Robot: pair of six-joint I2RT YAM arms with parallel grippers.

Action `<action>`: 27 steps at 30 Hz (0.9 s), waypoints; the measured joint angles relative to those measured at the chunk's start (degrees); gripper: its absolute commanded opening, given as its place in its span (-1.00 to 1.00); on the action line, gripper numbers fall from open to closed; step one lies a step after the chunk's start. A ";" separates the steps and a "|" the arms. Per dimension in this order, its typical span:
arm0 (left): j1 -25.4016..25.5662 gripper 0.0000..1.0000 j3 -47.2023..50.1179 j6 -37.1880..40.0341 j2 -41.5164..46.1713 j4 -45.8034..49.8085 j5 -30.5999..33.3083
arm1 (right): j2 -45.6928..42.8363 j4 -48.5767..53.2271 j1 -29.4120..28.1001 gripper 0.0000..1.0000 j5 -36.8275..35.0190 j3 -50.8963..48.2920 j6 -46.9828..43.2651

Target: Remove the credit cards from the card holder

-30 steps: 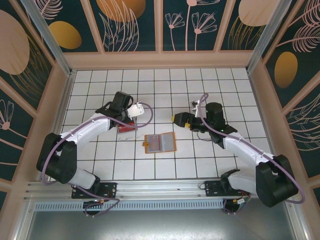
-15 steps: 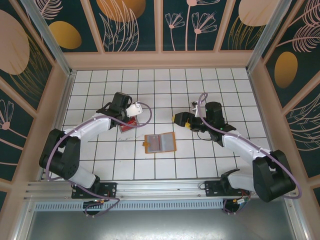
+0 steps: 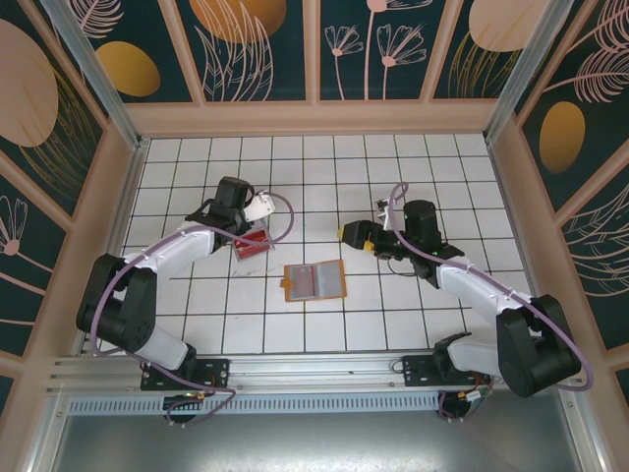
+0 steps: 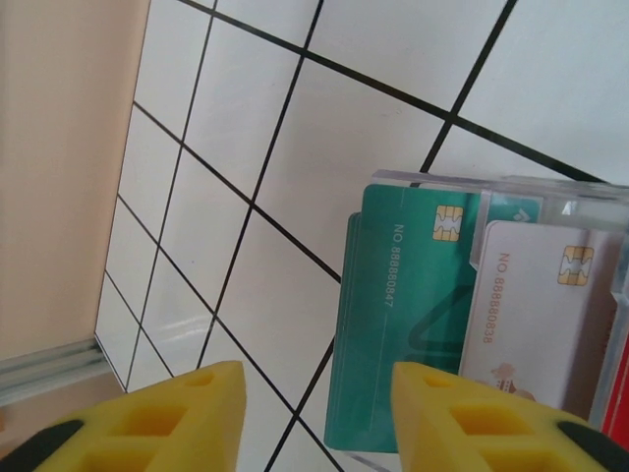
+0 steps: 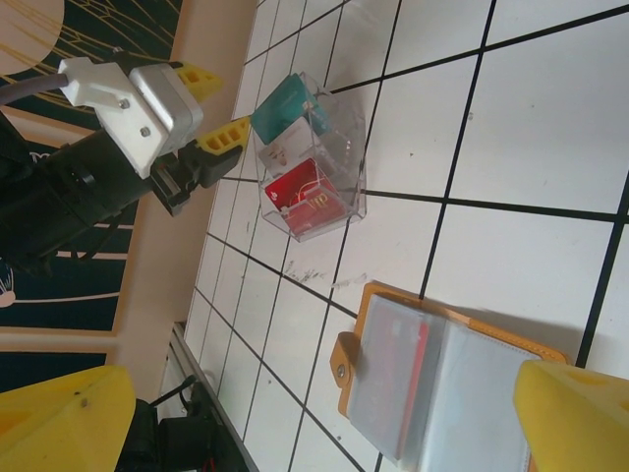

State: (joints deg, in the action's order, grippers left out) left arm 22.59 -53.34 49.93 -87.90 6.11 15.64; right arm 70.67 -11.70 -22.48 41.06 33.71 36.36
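Card holder [image 3: 314, 281] lies open on the desk [image 3: 393, 315], sleeves up for access, perhaps holding a red card [image 5: 415, 359]; left tool [image 4: 316, 408] hovers released over a clear tray [image 5: 339, 138] of removed credit cards [image 4: 393, 315], right tool [image 3: 349, 236] likewise released.

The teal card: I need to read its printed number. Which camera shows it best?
The left wrist view: the teal card lies close below the camera, chip and number legible. The right wrist view shows it small, inside the clear box. In the top external view it is too small to tell.
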 measured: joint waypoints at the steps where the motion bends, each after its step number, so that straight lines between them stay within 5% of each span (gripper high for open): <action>1: 0.00 0.39 0.00 -1.14 0.44 0.04 -0.13 | 0.00 -0.02 0.00 0.97 0.00 0.00 0.00; 4: 0.00 0.96 -0.02 -4.35 2.36 -0.17 -0.04 | 0.00 -0.02 0.00 0.97 -0.02 0.00 -0.02; 8: 0.00 0.96 -1.92 -12.46 4.72 -0.42 0.98 | 0.07 0.70 -0.17 0.95 -0.98 0.04 -0.70; 18: 0.00 0.50 -14.99 -44.00 8.81 10.23 0.72 | 6.47 7.37 -5.35 0.29 -9.88 2.69 -5.90; 24: 0.00 0.27 -8.76 -60.89 15.08 14.43 -5.49 | 11.78 9.66 -9.94 -0.19 -15.45 3.19 -6.29; 27: 0.00 0.09 -2.71 -69.55 19.67 14.45 -9.27 | 14.14 10.67 -11.43 -0.25 -17.64 3.17 -6.01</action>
State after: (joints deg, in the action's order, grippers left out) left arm 22.59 -56.05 -19.62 -68.23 20.56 6.37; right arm 84.82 -1.04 -33.91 23.42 36.88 30.35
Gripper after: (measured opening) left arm 0.584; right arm 0.388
